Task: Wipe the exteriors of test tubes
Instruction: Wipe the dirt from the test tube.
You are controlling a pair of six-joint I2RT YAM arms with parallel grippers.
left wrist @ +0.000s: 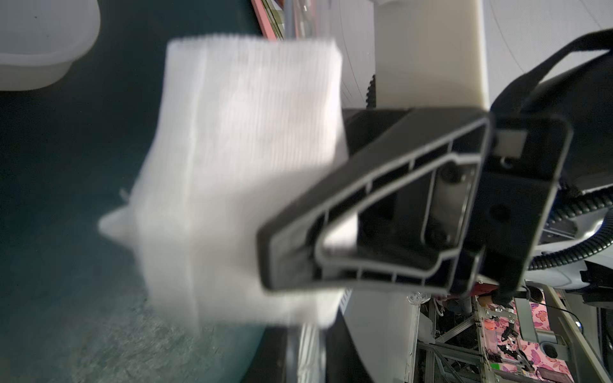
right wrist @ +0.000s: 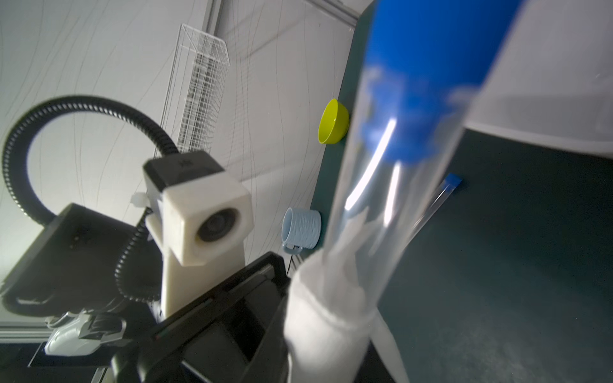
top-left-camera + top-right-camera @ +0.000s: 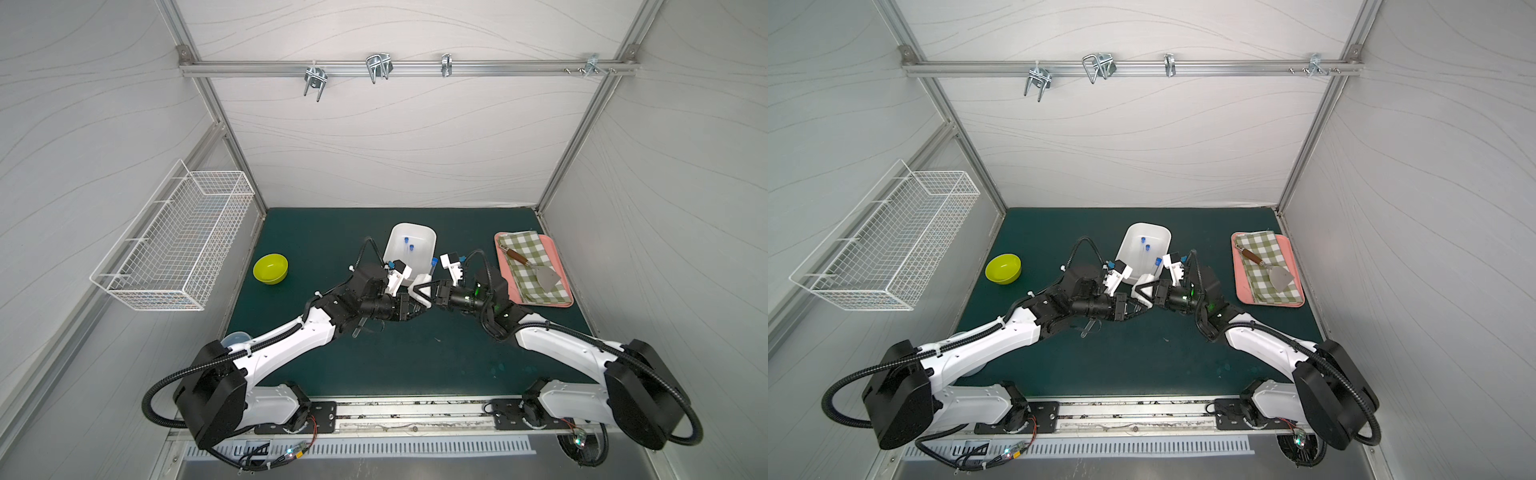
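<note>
In both top views my two grippers meet over the middle of the mat. The left gripper is shut on the lower end of a clear test tube [image 2: 381, 199], which stands up with its blue cap [image 3: 434, 262] on top. My right gripper is shut on a white folded cloth [image 1: 238, 165], and this cloth [image 2: 325, 318] is wrapped round the tube's lower part, hiding it. Two more test tubes [image 3: 406, 240] [image 3: 411, 247] lie in the white bin [image 3: 428, 237]. Another test tube [image 2: 438, 199] lies on the mat under the left arm [image 3: 358, 328].
A yellow bowl [image 3: 270, 268] sits at the mat's left. A pink tray [image 3: 567, 301] at the right carries a checked cloth and a spatula [image 3: 536, 270]. A pale blue cup [image 2: 302, 228] stands near the front left corner. A wire basket [image 3: 174, 245] hangs on the left wall.
</note>
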